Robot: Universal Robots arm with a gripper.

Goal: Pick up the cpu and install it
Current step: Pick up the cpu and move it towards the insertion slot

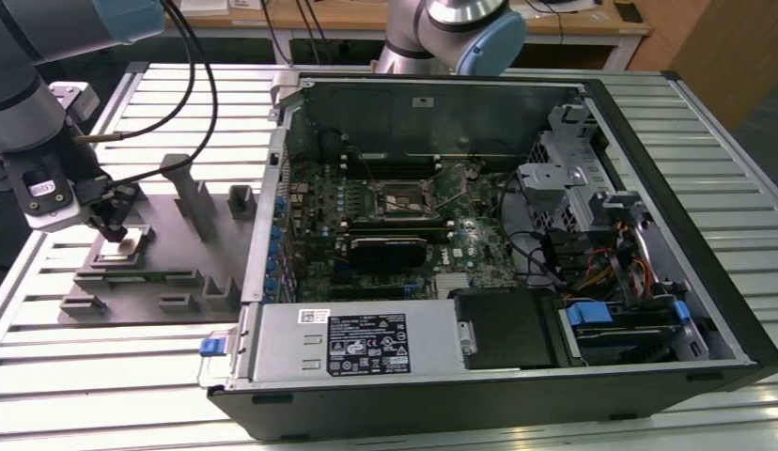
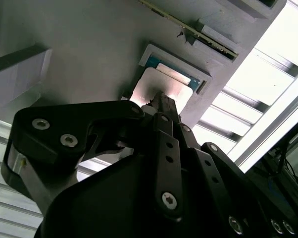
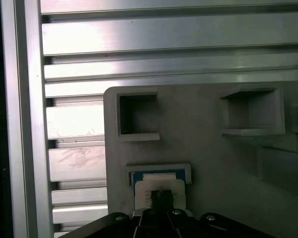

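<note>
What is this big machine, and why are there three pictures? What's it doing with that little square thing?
It's a robot arm with a gripper at its end. One picture is from a camera standing nearby: it sees a slatted metal table, an open computer case and a grey holder plate. The other two are from cameras riding on the arm's wrist. The square is the cpu, a computer chip. It lies in a pocket of the grey plate, with the gripper right over it, not lifted yet.
</note>
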